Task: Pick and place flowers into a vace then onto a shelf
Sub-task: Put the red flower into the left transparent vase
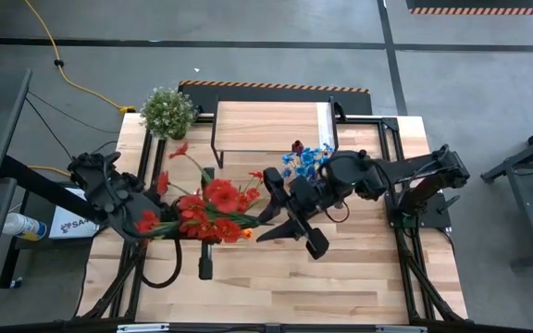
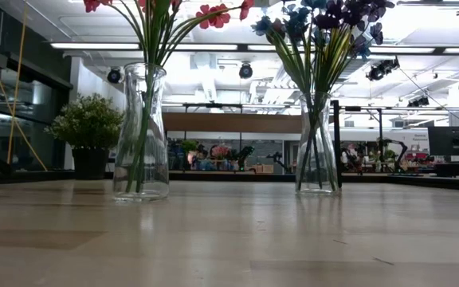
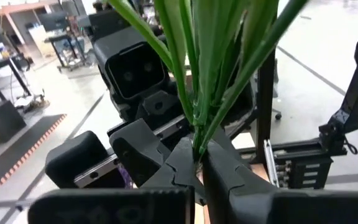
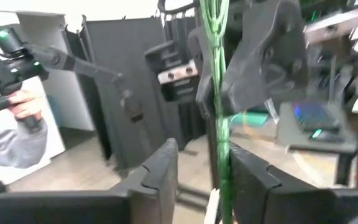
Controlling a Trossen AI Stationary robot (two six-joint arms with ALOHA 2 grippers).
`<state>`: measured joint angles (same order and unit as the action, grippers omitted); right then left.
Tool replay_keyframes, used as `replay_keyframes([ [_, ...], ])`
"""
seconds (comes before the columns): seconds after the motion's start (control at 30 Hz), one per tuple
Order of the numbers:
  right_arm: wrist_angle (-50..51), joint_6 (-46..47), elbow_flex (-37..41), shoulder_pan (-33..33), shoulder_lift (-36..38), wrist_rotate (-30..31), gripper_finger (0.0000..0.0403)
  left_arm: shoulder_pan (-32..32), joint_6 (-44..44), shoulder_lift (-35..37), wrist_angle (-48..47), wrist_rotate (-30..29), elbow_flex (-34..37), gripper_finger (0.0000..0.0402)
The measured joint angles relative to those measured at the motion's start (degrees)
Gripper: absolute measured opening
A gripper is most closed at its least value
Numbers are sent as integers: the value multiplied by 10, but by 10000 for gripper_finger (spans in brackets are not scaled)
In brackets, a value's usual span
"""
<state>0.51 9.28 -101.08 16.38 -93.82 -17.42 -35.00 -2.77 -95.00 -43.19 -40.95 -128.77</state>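
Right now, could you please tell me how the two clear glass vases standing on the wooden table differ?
The left clear glass vase holds red flowers; the right clear glass vase holds blue and purple flowers. In the low view, the left vase looks larger than the right one. The left vase has a broad shoulder; the right vase looks slimmer. Both stand upright on the wooden table, apart, with green stems inside.

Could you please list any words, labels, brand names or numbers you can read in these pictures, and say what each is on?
"SA": start of a dark print on the white box beside the table's left edge; the left arm hides the remainder.
No other text is legible in any view; the distant room signs and screens are too small to read.
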Motion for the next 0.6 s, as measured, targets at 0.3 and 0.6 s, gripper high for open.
replay_keyframes([
  [0.3,63,52,0,0,0,-55,156,0,21,0,-17,-21,0,43],
  [0.6,121,94,0,3,7,-103,200,-11,19,13,-31,-76,0,43],
])
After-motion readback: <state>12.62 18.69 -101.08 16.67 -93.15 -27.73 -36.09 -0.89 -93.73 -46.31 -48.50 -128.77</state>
